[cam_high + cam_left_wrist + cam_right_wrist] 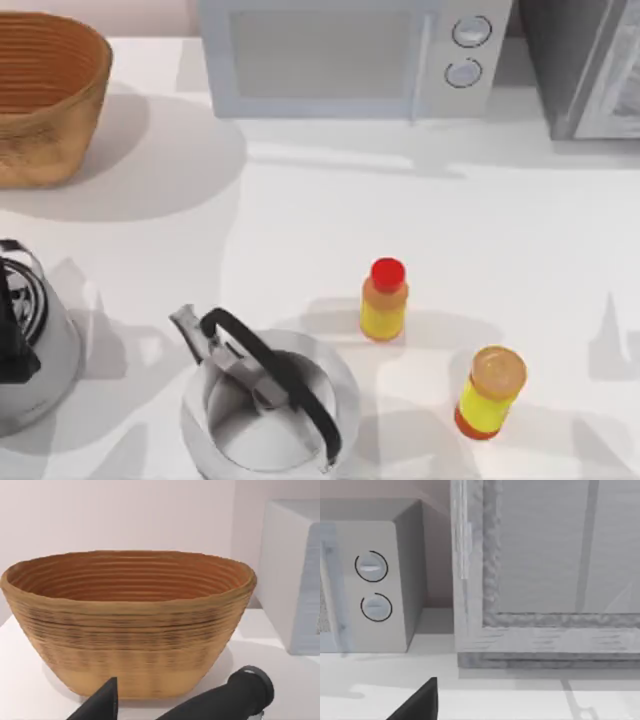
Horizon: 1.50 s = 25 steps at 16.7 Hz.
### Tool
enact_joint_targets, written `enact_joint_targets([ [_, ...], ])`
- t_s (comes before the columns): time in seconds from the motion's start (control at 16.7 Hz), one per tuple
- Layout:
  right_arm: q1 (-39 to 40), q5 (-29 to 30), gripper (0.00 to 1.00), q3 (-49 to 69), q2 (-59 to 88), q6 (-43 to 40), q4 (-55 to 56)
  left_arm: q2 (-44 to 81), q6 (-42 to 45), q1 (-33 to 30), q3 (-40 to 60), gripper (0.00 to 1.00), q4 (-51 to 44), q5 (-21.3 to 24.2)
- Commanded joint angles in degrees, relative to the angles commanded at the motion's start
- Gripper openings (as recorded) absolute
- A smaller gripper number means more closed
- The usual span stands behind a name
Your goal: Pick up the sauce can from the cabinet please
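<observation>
The sauce can is out of view. The cabinet [585, 70] stands at the table's back right corner, a grey unit with a speckled side and a pale panelled door. In the right wrist view the cabinet [545, 580] faces me close up with its door closed, and a dark tip of my right gripper [420, 702] shows low in front of it. My left gripper [105, 705] shows as a dark tip in front of the woven basket [130, 625].
A microwave [350, 55] with two knobs stands left of the cabinet. The basket [45, 95] is at the back left. Two kettles [265, 400] [25, 350] sit near the front. A red-capped yellow bottle [384, 300] and a tan-capped one [490, 392] stand front right.
</observation>
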Motion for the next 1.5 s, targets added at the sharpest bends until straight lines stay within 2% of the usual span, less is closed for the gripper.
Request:
enact_joint_targets([
  [0.24,0.37,0.22,1.00,1.82,1.58,0.07,-0.42,0.00,0.00,0.00,0.00,1.00,0.00,0.00],
  [0.48,1.79,1.54,1.00,12.72,10.61,0.20,-3.09,0.00,0.00,0.00,0.00,1.00,0.00,0.00],
  [1.2,7.86,8.41,1.00,75.56,57.27,0.58,-18.06,0.00,0.00,0.00,0.00,1.00,0.00,0.00],
  [1.5,9.92,10.57,1.00,94.37,71.93,0.85,-22.48,0.00,0.00,0.00,0.00,1.00,0.00,0.00],
])
